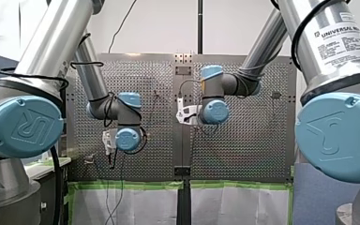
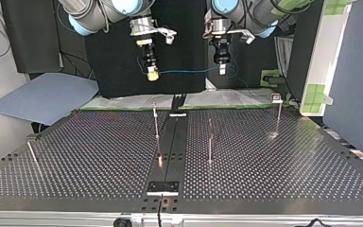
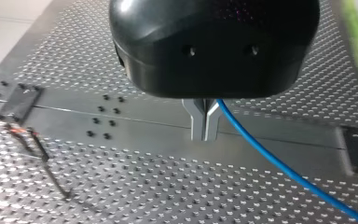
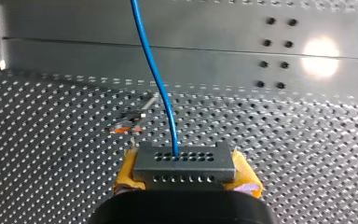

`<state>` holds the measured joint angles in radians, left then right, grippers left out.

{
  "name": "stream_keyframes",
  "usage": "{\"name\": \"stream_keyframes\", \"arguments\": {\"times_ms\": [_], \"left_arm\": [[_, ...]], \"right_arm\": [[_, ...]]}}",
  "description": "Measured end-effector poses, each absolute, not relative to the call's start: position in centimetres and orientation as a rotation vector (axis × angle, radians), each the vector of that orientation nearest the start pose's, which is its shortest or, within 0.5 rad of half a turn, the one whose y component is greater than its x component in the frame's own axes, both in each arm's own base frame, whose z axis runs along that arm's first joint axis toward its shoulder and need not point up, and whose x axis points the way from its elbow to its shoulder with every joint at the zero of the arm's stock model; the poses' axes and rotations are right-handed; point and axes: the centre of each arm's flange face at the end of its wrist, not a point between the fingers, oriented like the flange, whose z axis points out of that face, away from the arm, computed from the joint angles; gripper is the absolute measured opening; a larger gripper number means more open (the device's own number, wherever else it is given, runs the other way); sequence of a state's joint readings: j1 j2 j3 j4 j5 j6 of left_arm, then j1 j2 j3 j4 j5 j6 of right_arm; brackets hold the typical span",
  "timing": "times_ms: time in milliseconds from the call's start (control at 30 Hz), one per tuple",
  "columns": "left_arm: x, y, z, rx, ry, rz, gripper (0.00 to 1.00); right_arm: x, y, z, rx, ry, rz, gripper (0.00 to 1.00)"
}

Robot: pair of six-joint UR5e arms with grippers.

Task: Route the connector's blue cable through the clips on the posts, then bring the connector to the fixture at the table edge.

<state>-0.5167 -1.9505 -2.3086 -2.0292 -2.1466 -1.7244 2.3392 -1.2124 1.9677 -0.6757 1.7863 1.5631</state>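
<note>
In the right wrist view a grey connector [image 4: 184, 163] sits between yellow pads [image 4: 244, 175], with my right gripper [image 4: 184, 179] shut on it. The blue cable [image 4: 154, 70] rises out of its top row of holes. In the left wrist view my left gripper [image 3: 204, 125] has its metal fingers shut on the blue cable [image 3: 270, 161], which trails away beside them. In the top view both grippers hang high above the table's far edge, my right gripper [image 2: 152, 73] at the left and my left gripper [image 2: 222, 68] at the right. The cable [image 2: 189, 72] spans between them.
Thin posts stand on the perforated table [image 2: 75, 161]: one left of the centre rail [image 2: 156, 124], one right of it [image 2: 210, 142], one far right with a clip on top [image 2: 278, 113], and a leaning one at the left [image 2: 32, 153]. A black plate [image 2: 163, 187] sits at the near edge.
</note>
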Motion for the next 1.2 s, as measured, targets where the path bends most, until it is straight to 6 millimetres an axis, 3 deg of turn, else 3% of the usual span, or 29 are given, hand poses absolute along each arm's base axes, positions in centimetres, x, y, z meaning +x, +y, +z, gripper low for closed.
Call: {"name": "stream_keyframes", "arguments": {"times_ms": [300, 633, 967, 1200], "left_arm": [[34.6, -27.8, 15.1, -0.229, 1.499, -0.076, 0.0], [36.9, -28.2, 20.9, -0.287, 1.424, -0.082, 0.0], [37.2, -27.3, 25.2, -0.305, 1.395, -0.069, 0.0], [36.7, -26.7, 27.8, -0.293, 1.389, -0.079, 0.0]], "right_arm": [[43.7, -31.8, 23.4, 1.582, -0.984, 1.615, 0.0], [41.3, -34.3, 27.8, 1.485, -1.002, 1.688, 0.0], [39.4, -38.4, 27.2, 1.489, -0.967, 1.668, 0.0], [39.2, -39.3, 27.5, 1.494, -0.941, 1.678, 0.0]]}}
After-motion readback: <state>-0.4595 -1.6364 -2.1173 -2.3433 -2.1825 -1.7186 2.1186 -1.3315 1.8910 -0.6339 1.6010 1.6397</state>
